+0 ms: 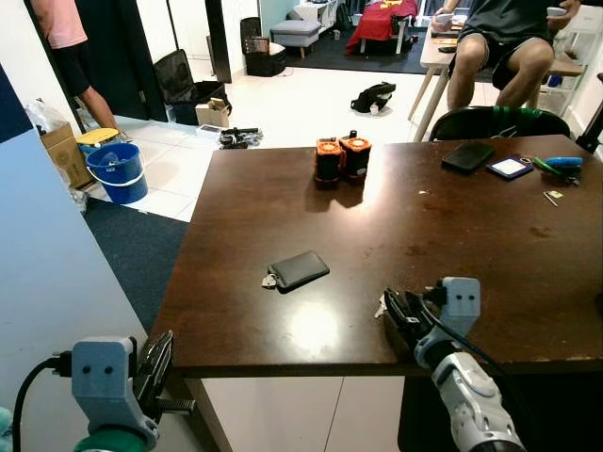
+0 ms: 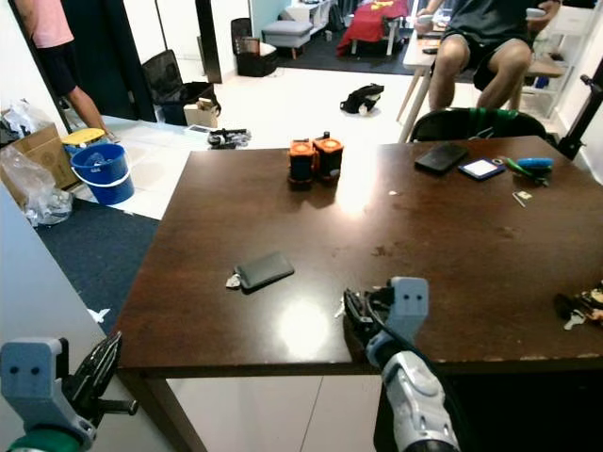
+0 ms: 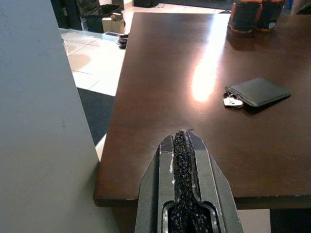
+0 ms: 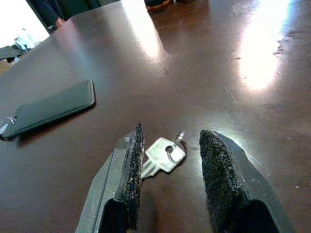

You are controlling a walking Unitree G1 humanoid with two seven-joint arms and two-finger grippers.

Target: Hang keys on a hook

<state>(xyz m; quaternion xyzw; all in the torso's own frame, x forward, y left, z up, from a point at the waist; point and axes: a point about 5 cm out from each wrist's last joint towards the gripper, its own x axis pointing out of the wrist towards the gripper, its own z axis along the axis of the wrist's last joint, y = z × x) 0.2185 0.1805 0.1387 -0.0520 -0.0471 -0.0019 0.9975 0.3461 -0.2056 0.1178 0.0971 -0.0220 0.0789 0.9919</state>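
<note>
A silver key (image 4: pixel 163 156) on a small ring lies flat on the dark wooden table (image 1: pixel 490 254), close to the front edge. My right gripper (image 4: pixel 172 136) is open just above the tabletop, and the key sits between its two padded fingers, nearer one pad. From the head camera the same key (image 1: pixel 380 306) peeks out left of that gripper (image 1: pixel 394 303). My left gripper (image 3: pixel 181 135) is shut and holds nothing; it hangs low beside the table's front left corner (image 1: pixel 158 358).
A black key case (image 1: pixel 299 269) with a small key (image 1: pixel 270 280) on it lies mid-table. Two orange and black blocks (image 1: pixel 341 157), a phone (image 1: pixel 468 155) and tools sit further back. A pale wall (image 1: pixel 47 282) stands left. A blue bucket (image 1: pixel 119 171) and people are beyond.
</note>
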